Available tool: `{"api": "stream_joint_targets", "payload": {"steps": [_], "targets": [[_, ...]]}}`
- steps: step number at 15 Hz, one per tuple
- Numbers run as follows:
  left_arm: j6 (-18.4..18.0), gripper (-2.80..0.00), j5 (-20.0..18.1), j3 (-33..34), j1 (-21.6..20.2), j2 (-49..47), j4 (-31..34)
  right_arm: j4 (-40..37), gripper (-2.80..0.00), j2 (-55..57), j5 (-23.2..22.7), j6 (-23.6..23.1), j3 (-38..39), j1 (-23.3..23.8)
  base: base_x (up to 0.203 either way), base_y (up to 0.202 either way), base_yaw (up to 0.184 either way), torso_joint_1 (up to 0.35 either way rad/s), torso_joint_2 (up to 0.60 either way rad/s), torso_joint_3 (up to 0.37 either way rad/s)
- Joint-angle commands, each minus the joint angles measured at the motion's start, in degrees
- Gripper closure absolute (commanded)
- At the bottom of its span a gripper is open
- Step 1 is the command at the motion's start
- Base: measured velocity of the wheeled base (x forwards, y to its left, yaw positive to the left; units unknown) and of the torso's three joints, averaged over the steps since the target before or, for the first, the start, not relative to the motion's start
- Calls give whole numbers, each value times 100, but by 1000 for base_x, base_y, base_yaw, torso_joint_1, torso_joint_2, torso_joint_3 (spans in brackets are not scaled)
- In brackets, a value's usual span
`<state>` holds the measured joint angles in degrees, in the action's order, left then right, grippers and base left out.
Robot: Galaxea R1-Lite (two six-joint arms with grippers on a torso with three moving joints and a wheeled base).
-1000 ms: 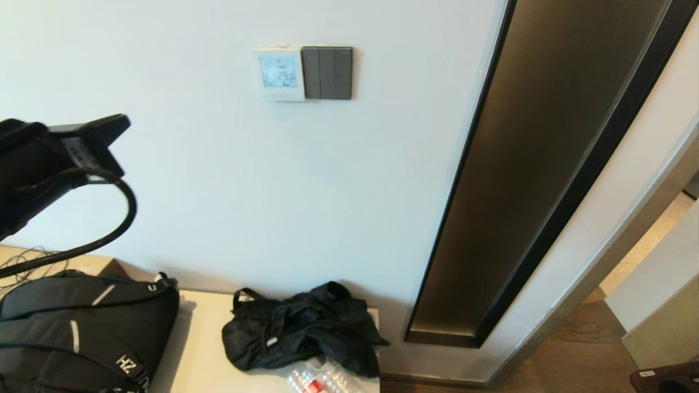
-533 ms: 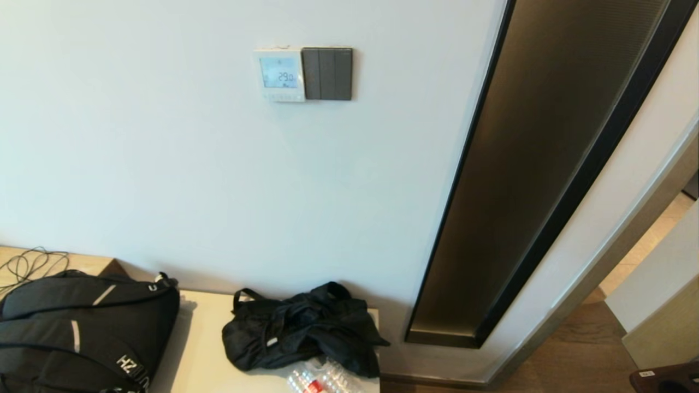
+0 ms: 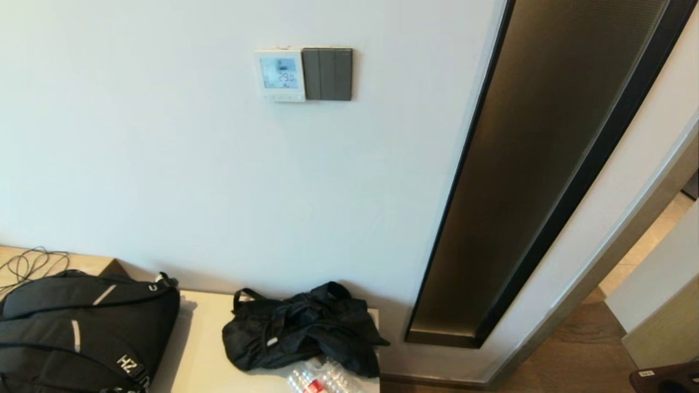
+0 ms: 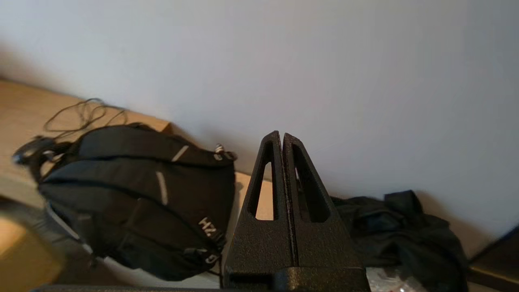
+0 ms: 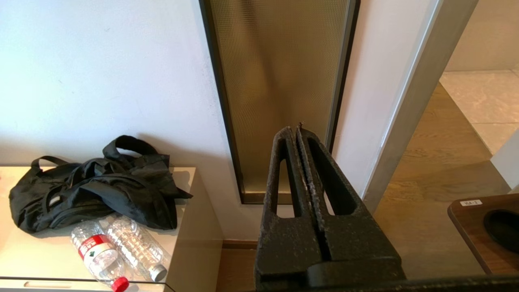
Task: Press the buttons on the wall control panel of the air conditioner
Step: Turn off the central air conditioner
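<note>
The white air conditioner control panel (image 3: pixel 279 75) hangs high on the white wall, its lit screen reading 29.0, with a row of small buttons (image 3: pixel 282 96) under the screen. Neither arm shows in the head view. My left gripper (image 4: pixel 282 136) is shut and empty, low down, pointing at the bare wall above the black backpack. My right gripper (image 5: pixel 294 130) is shut and empty, low at the right, pointing at the dark glass strip. The panel shows in neither wrist view.
A grey three-key switch (image 3: pixel 327 73) sits right of the panel. A black backpack (image 3: pixel 82 327), a crumpled black bag (image 3: pixel 300 327) and plastic bottles (image 3: pixel 319 382) lie on the low cabinet (image 3: pixel 202 349). A tall dark glass strip (image 3: pixel 540 164) runs down the wall at the right.
My left arm, raised at the left edge one second ago, has dropped out of the head view. The panel's screen still reads 29.0.
</note>
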<state>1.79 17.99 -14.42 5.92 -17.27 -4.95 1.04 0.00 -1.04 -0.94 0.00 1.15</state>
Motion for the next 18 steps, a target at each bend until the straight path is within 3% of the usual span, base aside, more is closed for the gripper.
{"api": "stream_joint_targets", "payload": {"steps": [1, 3, 6, 7, 9, 11, 12, 13, 16, 18], "targets": [[-9, 0, 541, 178, -6, 129, 39, 2, 0, 9, -2, -3, 0, 0, 0, 0, 0, 0, 0, 0], [-30, 0, 999, 448, -39, 141, 0, 2, 0, 9, -1, -3, 0, 0, 0, 0, 0, 0, 0, 0], [-21, 0, 1080, 916, -158, 158, -39, 2, 0, 7, -2, -3, 0, 0, 0, 0, 0, 0, 0, 0], [-21, 0, 1037, 1012, -464, 178, -40, 2, 0, 9, -2, -3, 5, 0, 0, 0, 0, 0, 0, 0], [-52, 0, 575, 1296, -865, 272, -207, 2, 0, 0, -2, -3, 0, 0, 0, 0, 0, 0, 0, 0], [-96, 0, 121, 1387, -822, 433, -474, 2, 0, 9, -2, -3, 0, 0, 0, 0, 0, 0, 0, 0], [-81, 0, -281, 1402, -811, 496, -464, 2, 0, 9, -2, -3, 0, -9, 0, 0, 0, 0, 0, 0], [-53, 0, -654, 1424, -799, 562, -412, 2, 0, 9, -1, -3, 1, -2, 0, 0, 0, 0, 0, 0], [-14, 0, -1289, 1425, -676, 1021, -213, 2, 0, 9, -2, -3, 0, -3, 0, 0, 0, 0, 0, 0], [11, 0, -1685, 1406, -655, 1500, 276, 2, 0, 9, -2, -3, 0, -9, 0, 0, 0, 0, 0, 0]]}}
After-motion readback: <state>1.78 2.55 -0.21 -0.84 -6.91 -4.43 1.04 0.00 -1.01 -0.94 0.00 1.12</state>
